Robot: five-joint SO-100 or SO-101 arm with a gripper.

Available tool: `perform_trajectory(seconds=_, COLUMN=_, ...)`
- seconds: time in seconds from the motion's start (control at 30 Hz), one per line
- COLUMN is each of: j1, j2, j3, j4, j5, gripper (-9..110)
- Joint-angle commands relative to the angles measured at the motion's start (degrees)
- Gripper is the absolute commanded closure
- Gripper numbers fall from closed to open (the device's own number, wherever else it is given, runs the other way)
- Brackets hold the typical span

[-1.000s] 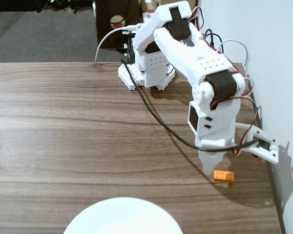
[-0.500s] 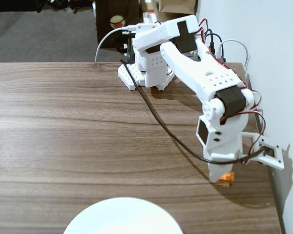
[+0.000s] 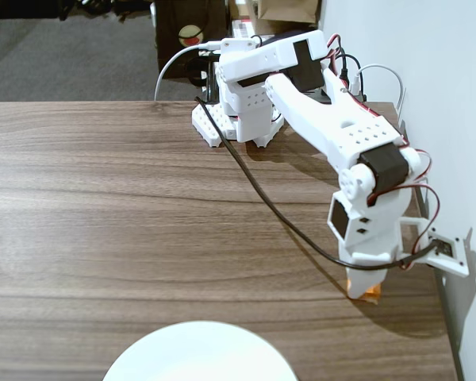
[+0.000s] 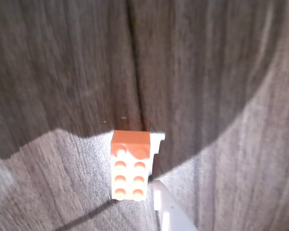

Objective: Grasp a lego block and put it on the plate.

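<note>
My white two-finger gripper [image 3: 363, 290] is lowered to the brown wood-grain table [image 3: 103, 222] near its right edge in the fixed view. The small bright orange studded plastic lego block [image 4: 130, 166] lies on the table, one white fingertip [image 4: 166, 207] just beside it in the wrist view. My jaws are part open. The large plain white round plate [image 3: 200, 353] sits well apart at the near edge.
</note>
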Motion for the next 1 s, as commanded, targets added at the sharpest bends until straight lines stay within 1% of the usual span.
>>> perform_trajectory(seconds=0.0, j1=-0.3, j2=0.6, j3=-3.0, j4=0.3, j5=0.3, gripper=60)
perform_trajectory(seconds=0.07, j1=-0.3, j2=0.4, j3=-3.0, j4=0.3, j5=0.3, gripper=61)
perform_trajectory(seconds=0.17, j1=-0.4, j2=0.3, j3=-3.0, j4=0.3, j5=0.4, gripper=66)
perform_trajectory(seconds=0.4, j1=-0.4, j2=-0.4, j3=-3.0, j4=0.1, j5=1.0, gripper=71)
perform_trajectory(seconds=0.97, j1=-0.8, j2=-0.4, j3=-3.0, j4=-0.2, j5=4.3, gripper=88)
